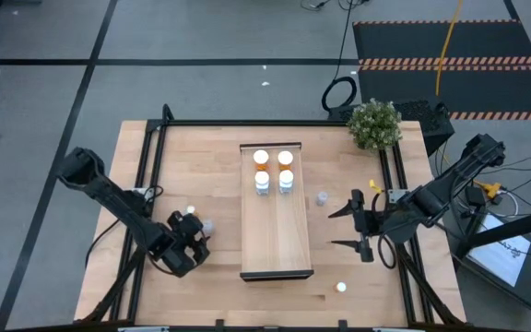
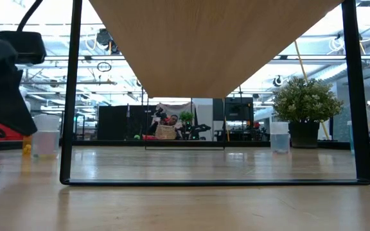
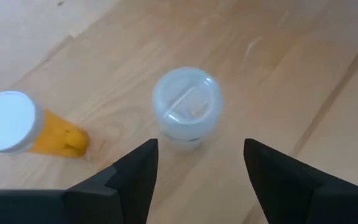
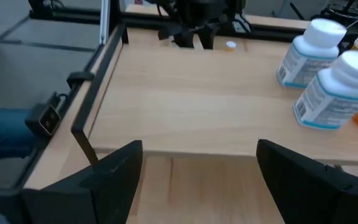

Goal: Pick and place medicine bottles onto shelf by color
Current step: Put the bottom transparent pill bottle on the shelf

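The light-wood shelf [image 1: 276, 231] lies mid-table. At its far end stand two orange bottles [image 1: 261, 158] and two white bottles with blue labels [image 1: 262, 183]; the white ones [image 4: 337, 90] also show in the right wrist view. My left gripper [image 1: 197, 236] [image 3: 201, 168] is open, left of the shelf. It points down at a pale translucent bottle [image 3: 186, 109] that stands upright just beyond its fingertips. An orange bottle with a white cap [image 3: 20, 127] stands beside it. My right gripper [image 1: 348, 229] [image 4: 197, 174] is open, right of the shelf and facing it.
A clear bottle [image 1: 322, 197] stands right of the shelf. A white-capped one [image 1: 341, 287] sits near the table's near edge. A potted plant [image 1: 374, 124] occupies the far right corner. A black frame [image 1: 155, 129] runs along the table's edges. The shelf's near half is bare wood.
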Robot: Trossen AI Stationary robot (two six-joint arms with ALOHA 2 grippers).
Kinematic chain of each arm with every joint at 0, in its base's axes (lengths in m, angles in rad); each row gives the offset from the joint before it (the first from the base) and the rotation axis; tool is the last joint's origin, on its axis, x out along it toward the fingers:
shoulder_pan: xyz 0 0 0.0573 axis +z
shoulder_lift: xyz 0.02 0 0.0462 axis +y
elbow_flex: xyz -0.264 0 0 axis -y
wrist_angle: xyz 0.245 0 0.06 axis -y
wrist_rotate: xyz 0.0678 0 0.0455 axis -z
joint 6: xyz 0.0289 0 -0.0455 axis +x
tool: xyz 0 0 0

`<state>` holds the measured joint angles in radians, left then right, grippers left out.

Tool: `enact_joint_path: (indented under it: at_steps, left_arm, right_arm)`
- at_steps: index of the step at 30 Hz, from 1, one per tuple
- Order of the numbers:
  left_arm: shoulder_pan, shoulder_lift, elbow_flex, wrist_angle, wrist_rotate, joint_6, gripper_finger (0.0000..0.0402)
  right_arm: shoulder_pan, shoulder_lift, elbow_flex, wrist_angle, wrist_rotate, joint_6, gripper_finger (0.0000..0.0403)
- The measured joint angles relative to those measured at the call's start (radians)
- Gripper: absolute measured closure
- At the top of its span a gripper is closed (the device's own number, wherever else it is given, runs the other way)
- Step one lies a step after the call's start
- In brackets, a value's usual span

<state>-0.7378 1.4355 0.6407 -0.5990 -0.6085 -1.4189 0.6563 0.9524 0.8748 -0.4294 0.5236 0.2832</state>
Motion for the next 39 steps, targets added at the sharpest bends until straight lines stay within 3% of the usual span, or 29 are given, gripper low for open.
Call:
enact_joint_path:
  at_steps: [6,16,27,32,39]
  left_arm:
    - [0.008,0.035,0.000,-0.009,-0.002,0.043,0.0210]
    - [0.051,0.036,0.000,-0.158,-0.022,0.090,0.0285]
    - [0.029,0.036,0.000,-0.071,-0.020,0.152,0.0299]
    - [0.003,0.036,0.000,-0.072,-0.007,0.069,0.0268]
    - [0.029,0.035,0.000,-0.070,-0.051,-0.016,0.0154]
  right_arm:
    - [-0.003,0.000,-0.030,0.000,0.000,0.000,0.0095]
    - [-0.003,0.000,-0.031,0.011,0.000,0.000,0.0095]
    - [-0.003,0.000,-0.031,0.016,0.000,0.004,0.0095]
    - [-0.003,0.000,-0.031,0.016,0.000,0.004,0.0095]
    - [-0.003,0.000,-0.031,0.016,0.000,0.004,0.0095]
